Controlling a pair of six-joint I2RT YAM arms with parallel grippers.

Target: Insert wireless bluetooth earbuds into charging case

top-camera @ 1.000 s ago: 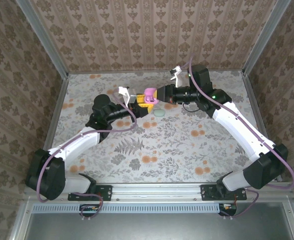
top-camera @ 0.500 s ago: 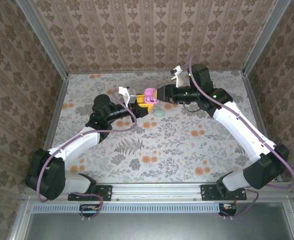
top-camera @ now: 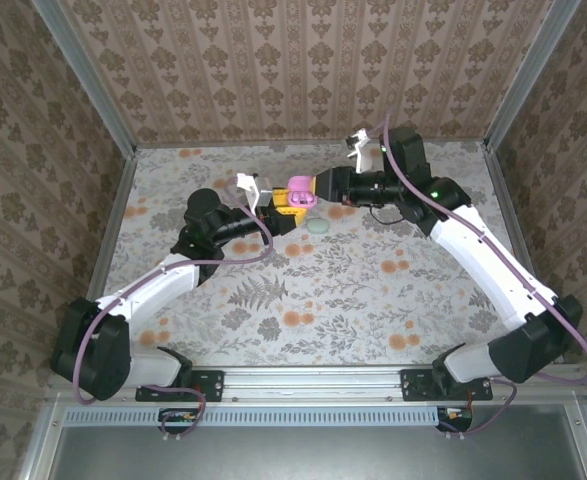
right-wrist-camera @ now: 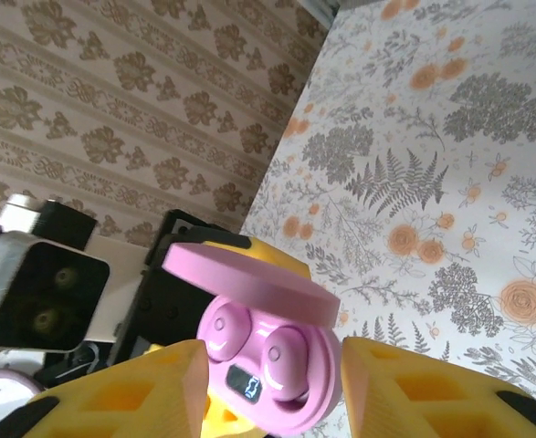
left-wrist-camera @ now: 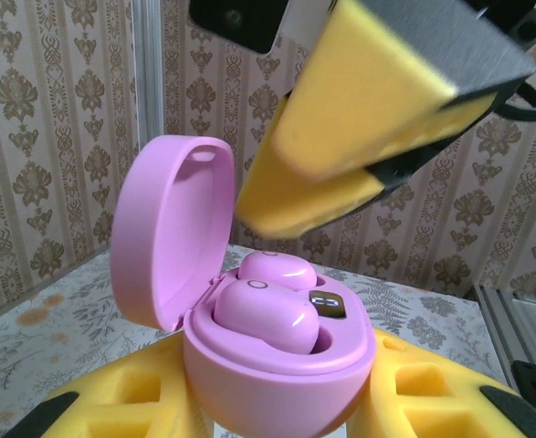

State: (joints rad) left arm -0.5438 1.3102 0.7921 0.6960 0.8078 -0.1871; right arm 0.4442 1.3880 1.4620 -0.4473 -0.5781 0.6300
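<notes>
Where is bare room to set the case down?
Free: the wide stretch of table between the pale disc and the front rail. Crowded: mid-back, where left gripper and right gripper meet at the charging case.

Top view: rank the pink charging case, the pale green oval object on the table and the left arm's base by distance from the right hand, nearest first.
From the right hand:
1. pink charging case: right at its fingertips, just left of them in the view.
2. pale green oval object: on the table, a little toward the near edge.
3. left arm's base: near-left corner, far off.
</notes>
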